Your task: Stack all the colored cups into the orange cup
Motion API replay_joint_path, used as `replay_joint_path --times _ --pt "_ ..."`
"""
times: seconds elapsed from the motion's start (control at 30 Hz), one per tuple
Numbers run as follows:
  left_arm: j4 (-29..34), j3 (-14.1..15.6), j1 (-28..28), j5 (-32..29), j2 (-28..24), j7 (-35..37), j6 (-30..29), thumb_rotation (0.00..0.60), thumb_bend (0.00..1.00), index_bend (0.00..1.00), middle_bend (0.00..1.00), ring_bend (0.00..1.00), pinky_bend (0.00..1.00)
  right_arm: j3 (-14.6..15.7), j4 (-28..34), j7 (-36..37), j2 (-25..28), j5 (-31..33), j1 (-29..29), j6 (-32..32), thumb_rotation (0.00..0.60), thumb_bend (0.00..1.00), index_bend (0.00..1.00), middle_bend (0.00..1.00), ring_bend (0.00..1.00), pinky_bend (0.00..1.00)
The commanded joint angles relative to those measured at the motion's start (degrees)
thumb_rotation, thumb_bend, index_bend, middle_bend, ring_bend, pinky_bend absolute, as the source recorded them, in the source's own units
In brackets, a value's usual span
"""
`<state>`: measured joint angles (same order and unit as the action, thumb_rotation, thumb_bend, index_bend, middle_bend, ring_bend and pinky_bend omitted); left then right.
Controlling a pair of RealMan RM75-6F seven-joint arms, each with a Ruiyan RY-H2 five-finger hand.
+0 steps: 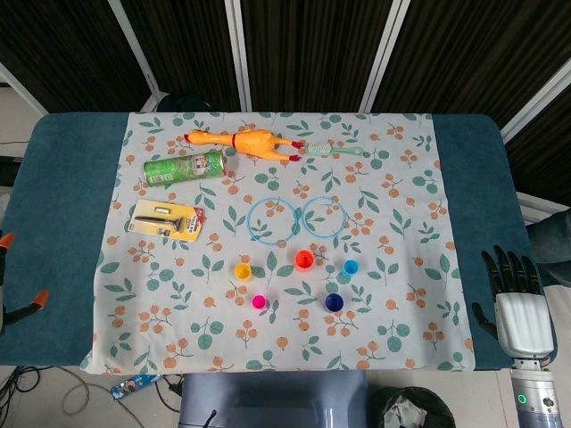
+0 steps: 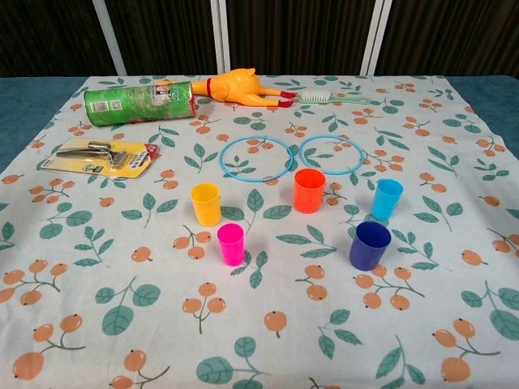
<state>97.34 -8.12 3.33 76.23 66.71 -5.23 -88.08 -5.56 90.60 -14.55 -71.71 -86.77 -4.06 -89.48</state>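
Observation:
Five cups stand upright and apart on the floral cloth. The orange cup (image 1: 304, 259) (image 2: 309, 190) is in the middle. Left of it is the yellow cup (image 1: 243, 270) (image 2: 206, 203), and to its right the light blue cup (image 1: 351, 267) (image 2: 387, 199). Nearer the front edge stand the pink cup (image 1: 259, 302) (image 2: 230, 245) and the dark blue cup (image 1: 334, 302) (image 2: 371, 245). My right hand (image 1: 516, 294) hovers at the table's right edge, far from the cups, fingers apart and holding nothing. The left hand shows only in the head view.
Two thin blue rings (image 1: 271, 220) (image 2: 256, 156) lie just behind the cups. Further back are a green can (image 1: 184, 168), a rubber chicken (image 1: 243, 142), a toothbrush (image 1: 337, 152) and a packaged razor (image 1: 166, 219). The dark left hand with orange tips (image 1: 18, 285) is at the left edge.

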Motion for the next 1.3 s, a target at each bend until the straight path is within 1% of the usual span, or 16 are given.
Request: replay_joint_path --times 0.03,0.47,0.7,1.0,1.17,1.3 --pt "0.0 0.0 -0.1 0.1 0.0 0.0 -0.1 0.6 0.16 0.08 0.0 0.0 0.0 0.0 0.0 0.0 0.0 0.0 0.0 0.0 0.6 0.37 0.0 0.0 0.0 0.07" --pt "0.1 0.3 -0.1 0.5 0.3 -0.4 -0.3 0.6 0.16 0.08 0.0 0.0 0.0 -0.2 0.3 0.8 0.4 0.5 0.2 0.0 0.6 0.37 0.0 0.0 0.0 0.07" --pt "0.1 0.2 -0.1 0.5 0.3 -0.4 -0.3 0.6 0.16 0.08 0.0 0.0 0.0 0.7 1.3 2.9 1.7 -0.4 -0.1 1.2 0.6 0.37 0.0 0.0 0.0 0.07" --pt "0.2 0.2 -0.1 0.4 0.3 -0.4 -0.3 0.6 0.16 0.08 0.0 0.0 0.0 1.3 1.4 4.3 1.9 -1.2 -0.5 2.2 0.6 0.37 0.0 0.0 0.0 0.07" --pt "0.0 0.2 0.2 0.2 0.6 -0.8 0.2 0.6 0.16 0.08 0.0 0.0 0.0 2.8 2.5 8.7 2.8 -2.6 -1.9 5.5 0.6 0.37 0.0 0.0 0.0 0.07" --pt "0.0 0.2 0.5 0.1 0.9 -1.3 0.5 0.6 0.16 0.08 0.0 0.0 0.0 2.9 3.7 10.2 4.3 -4.0 -4.5 9.3 0.6 0.37 0.02 0.0 0.0 0.07"
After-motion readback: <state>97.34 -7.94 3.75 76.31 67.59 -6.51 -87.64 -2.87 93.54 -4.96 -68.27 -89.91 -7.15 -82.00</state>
